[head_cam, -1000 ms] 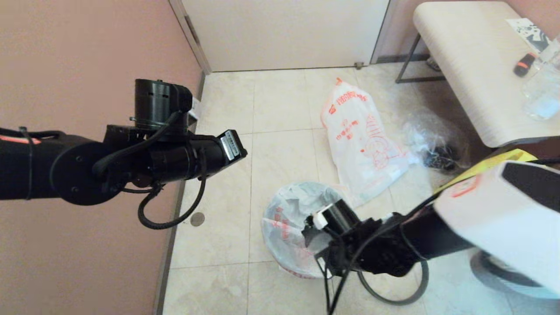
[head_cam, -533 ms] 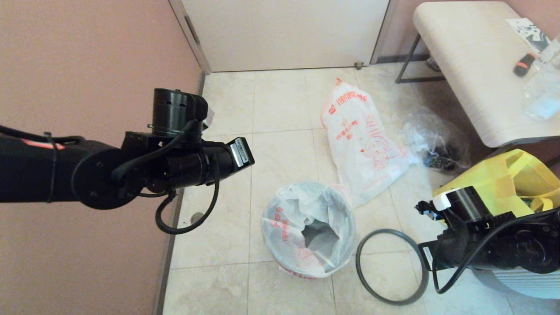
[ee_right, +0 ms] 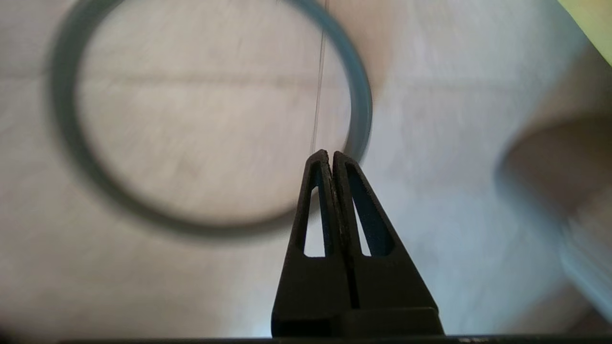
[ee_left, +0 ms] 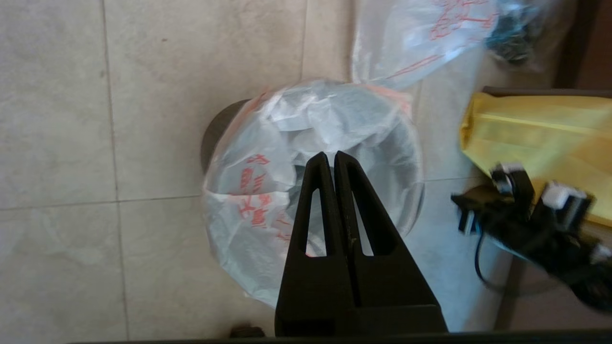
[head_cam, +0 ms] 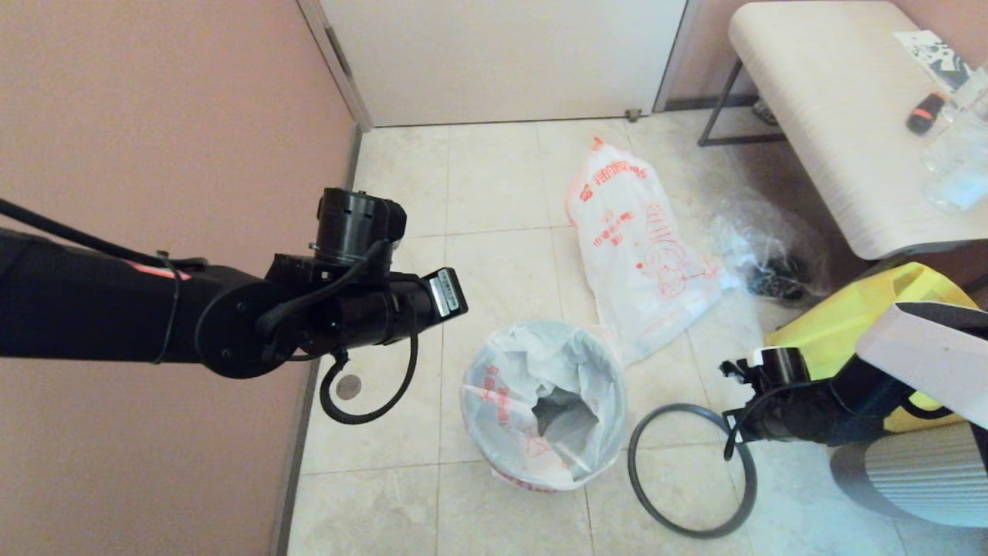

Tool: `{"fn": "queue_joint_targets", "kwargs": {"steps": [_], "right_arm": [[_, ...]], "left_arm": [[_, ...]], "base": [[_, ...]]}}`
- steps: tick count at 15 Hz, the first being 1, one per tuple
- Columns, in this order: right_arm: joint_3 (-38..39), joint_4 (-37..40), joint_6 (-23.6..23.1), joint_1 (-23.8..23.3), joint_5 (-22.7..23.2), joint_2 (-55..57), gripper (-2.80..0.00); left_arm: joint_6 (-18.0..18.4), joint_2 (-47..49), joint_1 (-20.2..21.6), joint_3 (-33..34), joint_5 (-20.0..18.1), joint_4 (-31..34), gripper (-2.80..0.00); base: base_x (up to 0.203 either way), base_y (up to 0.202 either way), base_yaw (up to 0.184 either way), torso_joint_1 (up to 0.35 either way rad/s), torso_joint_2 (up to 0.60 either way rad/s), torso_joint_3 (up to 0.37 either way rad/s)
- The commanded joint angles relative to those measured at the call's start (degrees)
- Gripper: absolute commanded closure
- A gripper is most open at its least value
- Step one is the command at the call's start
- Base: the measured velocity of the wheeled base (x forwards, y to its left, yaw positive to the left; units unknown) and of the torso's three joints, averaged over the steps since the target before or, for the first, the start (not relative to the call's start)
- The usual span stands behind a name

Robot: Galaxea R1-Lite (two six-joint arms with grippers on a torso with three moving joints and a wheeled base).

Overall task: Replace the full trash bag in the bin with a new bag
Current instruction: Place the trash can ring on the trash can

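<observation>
The bin (ee_left: 211, 141) stands on the floor tiles. A thin white bag with orange print, the new bag (head_cam: 509, 386), lines it and drapes over its edge. The bin's dark hoop rim (head_cam: 689, 469) lies flat on the floor beside it. Behind the bin, the full trash bag (head_cam: 641, 239) lies on the floor, its orange handle pointing towards the door. My left gripper (ee_left: 333, 155) hangs shut and empty above the bin's mouth. My right gripper (ee_right: 330, 154) is shut and empty, low over the floor at the edge of the hoop rim (ee_right: 359, 100).
A clear plastic bag with dark items (head_cam: 772, 259) lies right of the full bag. A yellow tote (head_cam: 849, 324) stands behind my right arm. A pale bench (head_cam: 834, 116) fills the back right. The pink wall (head_cam: 154, 116) runs along the left, past a floor drain (head_cam: 348, 387).
My right arm has pulled away from the bin's mouth to the right, over the hoop rim. My left arm has moved right, towards the bin. Both grippers stayed shut.
</observation>
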Motion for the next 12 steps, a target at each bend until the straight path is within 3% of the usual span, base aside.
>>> {"fn": "queue_joint_targets", "kwargs": {"steps": [1,5,7,8,12], "right_arm": [[-7.9,2.2,-1.4,-1.6,0.3,9.4,0.0],[-21.1,8.5,-8.2,-3.4,1.3,19.1,0.0],[-28.7,13.1,-9.4,-3.9,1.4,21.3,0.0],[-31.5,15.6,-9.6,-4.1,1.5,22.4,-2.8],[-35.0,17.2,-9.5,-5.1,1.5,24.9,-2.8]], "left_arm": [[-0.2,1.4,-0.2,0.0,0.2,-0.1,0.0],[-0.2,2.5,-0.2,0.2,0.3,-0.4,0.0],[-0.2,3.1,-0.2,0.2,0.3,-0.4,0.0],[-0.2,3.4,-0.2,0.2,0.4,-0.5,0.0],[-0.2,3.6,-0.5,0.4,0.9,-1.1,0.0]], "base": [[0.0,0.0,0.0,0.0,0.0,0.0],[0.0,0.0,0.0,0.0,0.0,0.0],[0.0,0.0,0.0,0.0,0.0,0.0],[0.0,0.0,0.0,0.0,0.0,0.0],[0.0,0.0,0.0,0.0,0.0,0.0]]}}
